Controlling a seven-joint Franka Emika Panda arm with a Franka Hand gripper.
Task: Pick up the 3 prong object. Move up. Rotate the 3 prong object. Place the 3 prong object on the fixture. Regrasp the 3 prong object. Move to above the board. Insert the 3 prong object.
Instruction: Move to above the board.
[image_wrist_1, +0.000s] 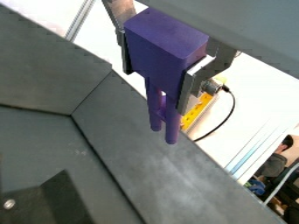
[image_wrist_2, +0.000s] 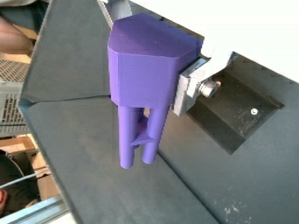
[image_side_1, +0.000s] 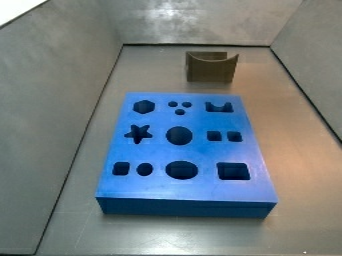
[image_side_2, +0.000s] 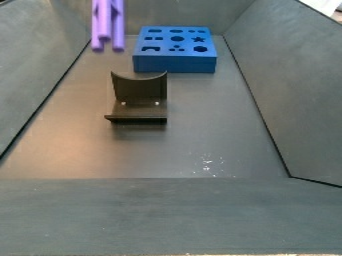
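The 3 prong object is a purple block with thin prongs hanging below it, and my gripper is shut on its body. A silver finger presses against its side. In a side view only the prongs show, hanging high in the air above and behind the fixture. The dark fixture stands on the floor beyond the blue board, with its notch upward. In that side view neither gripper nor object appears. The board lies at the far end, its cut-out holes unfilled.
Grey sloping walls enclose the floor on all sides. A dark recessed plate shows beside the gripper in a wrist view. A yellow part with a black cable lies outside the enclosure.
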